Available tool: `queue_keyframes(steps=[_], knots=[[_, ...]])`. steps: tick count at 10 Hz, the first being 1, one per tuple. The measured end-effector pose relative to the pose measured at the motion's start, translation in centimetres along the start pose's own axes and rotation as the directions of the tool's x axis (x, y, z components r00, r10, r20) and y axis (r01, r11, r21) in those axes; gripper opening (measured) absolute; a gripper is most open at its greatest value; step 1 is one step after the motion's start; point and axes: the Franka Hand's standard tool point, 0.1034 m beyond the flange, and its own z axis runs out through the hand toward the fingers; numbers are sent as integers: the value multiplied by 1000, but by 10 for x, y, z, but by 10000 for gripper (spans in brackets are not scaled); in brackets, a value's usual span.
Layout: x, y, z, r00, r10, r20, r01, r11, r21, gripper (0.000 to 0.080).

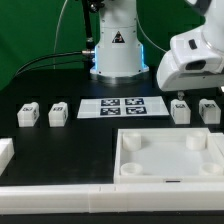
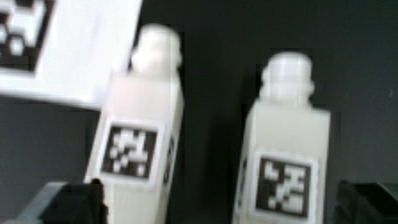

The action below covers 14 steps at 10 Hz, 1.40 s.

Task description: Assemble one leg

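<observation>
Leg [image 2: 143, 115]: judged stiff, light, slick plastic | hold: flat sides, mid-body, clear of tag [image 2: 128, 152] | jaws: seemingly wide open, empty

Probably a robotics lab: marker board [image 1: 122, 106], black table [image 1: 55, 85], green backdrop [image 1: 30, 25].

Exterior view: bright, even light on a dark table [image 1: 50, 78]; the white panel [image 1: 170, 176] is nearly washed out, and a blue glow rings the robot base [image 1: 113, 62]. Wrist view: dimmer, blurred throughout; the legs [image 2: 139, 120] lack sharp edges.
</observation>
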Motion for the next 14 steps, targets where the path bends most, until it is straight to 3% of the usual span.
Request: queue_keyframes(steps=[2, 3, 8, 14], knots=[[-1, -5, 3, 984, 16, 176, -14, 1000, -12, 649], [7, -10, 5, 979, 26, 200, -25, 1000, -8, 649], [14, -31, 15, 983, 22, 180, -19, 1000, -19, 649], [24, -32, 28, 986, 17, 168, -16, 1000, -8, 649]])
